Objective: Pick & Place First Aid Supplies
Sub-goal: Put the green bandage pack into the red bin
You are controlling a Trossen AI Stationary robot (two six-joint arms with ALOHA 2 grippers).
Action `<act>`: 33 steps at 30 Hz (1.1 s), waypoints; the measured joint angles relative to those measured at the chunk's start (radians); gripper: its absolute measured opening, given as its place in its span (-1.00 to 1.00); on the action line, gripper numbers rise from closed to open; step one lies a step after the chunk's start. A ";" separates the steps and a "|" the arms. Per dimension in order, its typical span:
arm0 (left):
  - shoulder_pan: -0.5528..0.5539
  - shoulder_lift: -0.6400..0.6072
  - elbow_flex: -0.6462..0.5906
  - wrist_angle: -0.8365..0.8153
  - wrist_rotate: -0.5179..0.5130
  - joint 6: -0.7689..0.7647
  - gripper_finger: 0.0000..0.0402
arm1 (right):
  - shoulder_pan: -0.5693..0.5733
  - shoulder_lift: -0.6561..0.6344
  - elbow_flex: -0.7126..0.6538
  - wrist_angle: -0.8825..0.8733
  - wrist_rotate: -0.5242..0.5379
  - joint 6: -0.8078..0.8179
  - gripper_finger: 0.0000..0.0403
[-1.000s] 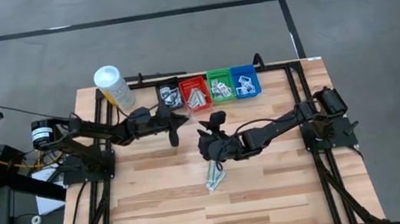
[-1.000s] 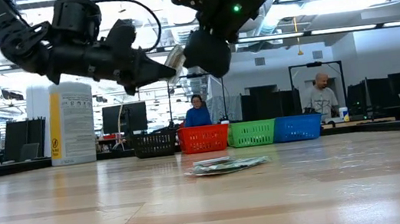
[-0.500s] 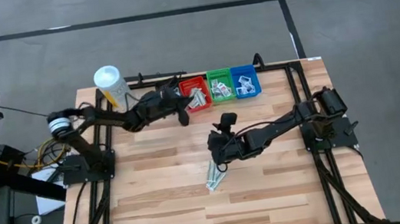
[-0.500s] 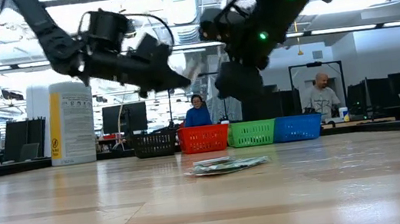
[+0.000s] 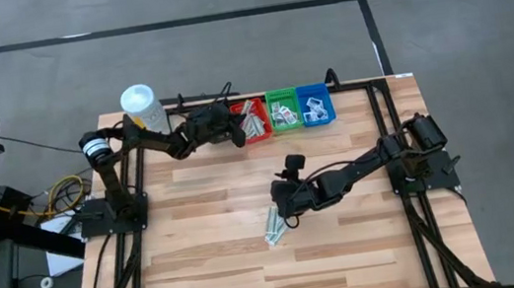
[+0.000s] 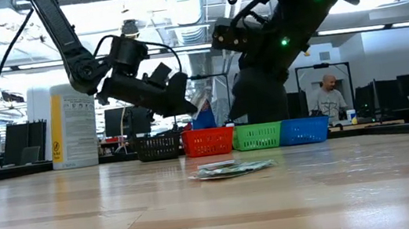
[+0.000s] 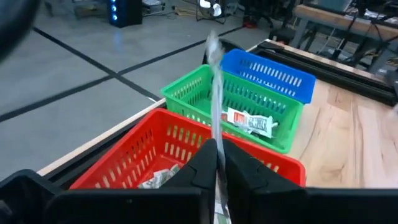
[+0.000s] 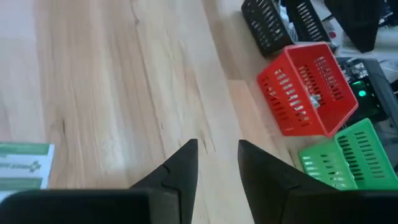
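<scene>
While the left gripper [image 5: 236, 132] hangs over the red bin [image 5: 258, 134] at the upper middle of the overhead frame, its jaws are pinched tight on a thin pale packet [image 7: 214, 81], which stands edge-on between the dark fingers [image 7: 199, 171] in the left wrist picture. Four small bins sit in a row along the far edge of the wooden table [image 5: 349, 241]: a black bin [image 6: 157, 147], then the red, a green bin [image 5: 284, 111] and a blue bin [image 5: 316, 104]. Each already holds some small paper packets. A white canister [image 5: 141, 107] with a yellow label stands at the upper left of the table.

Near the centre of the overhead frame, the right gripper [image 5: 283, 203] hovers low over the boards, its jaws parted with bare wood showing between the fingers [image 8: 177, 171]. A small pile of pale-green wrapped strips [image 5: 274, 225] lies flat on the table just below and beside it, untouched. In the low view, people sit in the room behind the bins.
</scene>
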 joint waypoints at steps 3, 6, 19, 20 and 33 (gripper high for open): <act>0.001 -0.001 0.000 -0.001 0.017 -0.003 -0.82 | -0.001 0.000 0.000 0.014 -0.004 0.000 -0.46; -0.003 -0.003 0.000 0.000 0.036 -0.002 -0.71 | -0.001 0.000 0.000 0.023 -0.048 0.000 -0.46; -0.008 -0.003 0.000 -0.015 0.219 -0.002 -0.46 | -0.023 0.000 0.000 0.012 -0.452 -0.057 -0.47; -0.010 -0.003 0.000 -0.017 0.248 -0.003 -0.46 | -0.030 0.000 0.000 0.013 -0.483 -0.060 -0.47; -0.084 -0.005 -0.118 -0.017 0.323 0.032 -0.46 | -0.101 0.000 0.000 0.088 -0.738 -0.117 -0.47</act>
